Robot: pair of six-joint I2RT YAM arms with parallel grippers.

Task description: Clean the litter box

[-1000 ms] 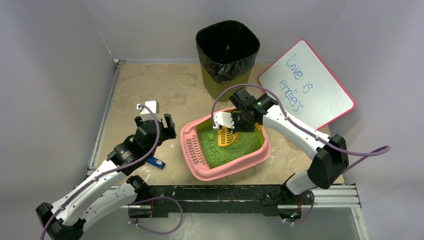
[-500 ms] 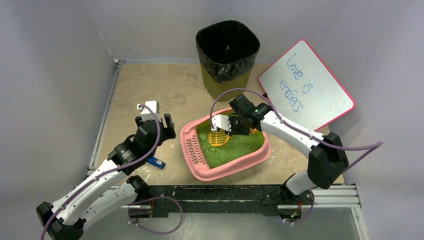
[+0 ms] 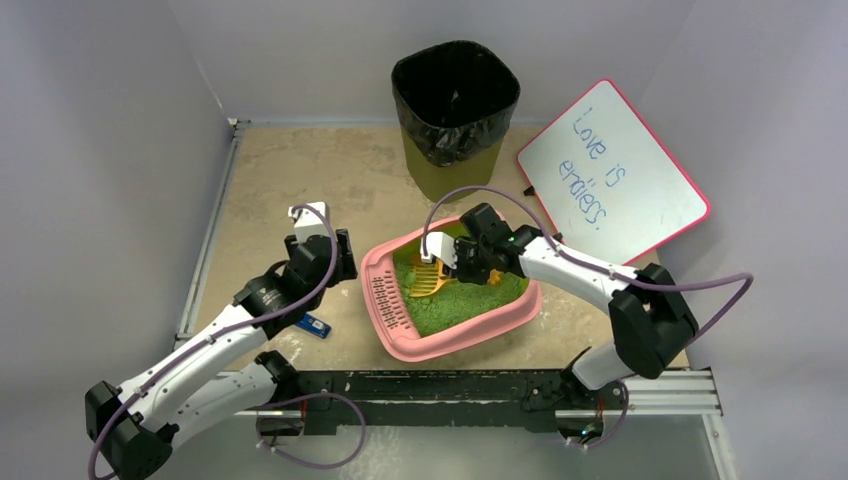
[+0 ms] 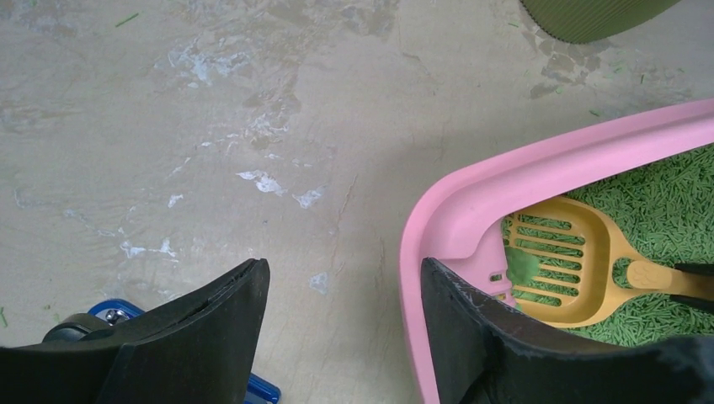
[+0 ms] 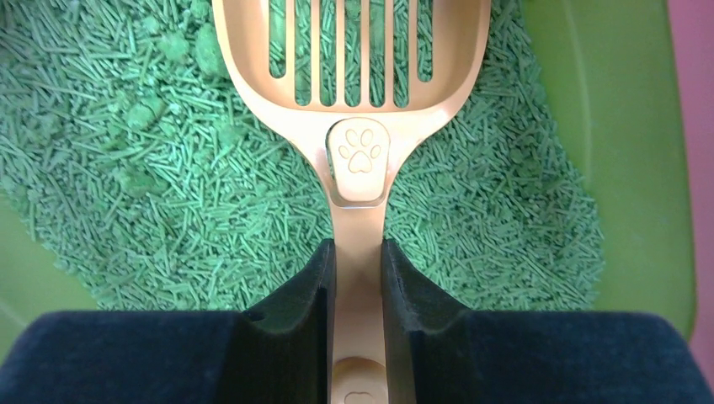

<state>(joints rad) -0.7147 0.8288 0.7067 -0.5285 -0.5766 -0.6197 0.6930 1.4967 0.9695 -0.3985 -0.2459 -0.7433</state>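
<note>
The pink litter box (image 3: 500,328) with green litter (image 3: 470,300) sits mid-table, its slotted lip on the left. My right gripper (image 3: 462,262) is shut on the handle of an orange slotted scoop (image 3: 428,281), whose head rests low on the litter near the box's left end. In the right wrist view the fingers (image 5: 311,286) clamp the scoop handle (image 5: 359,160) over the litter (image 5: 151,202). A green clump lies on the scoop (image 4: 526,265) in the left wrist view. My left gripper (image 3: 338,258) is open and empty, its jaws above the table just left of the box's pink left rim (image 4: 459,198).
A tall olive bin (image 3: 456,110) with a black bag stands behind the box. A pink-framed whiteboard (image 3: 612,168) leans at the back right. A small blue object (image 3: 314,325) lies on the table by the left arm. Grey walls close in on three sides.
The right gripper has swept the scoop leftward and lower across the litter toward the box's left end. The left arm has barely moved, still beside the box's left rim.
</note>
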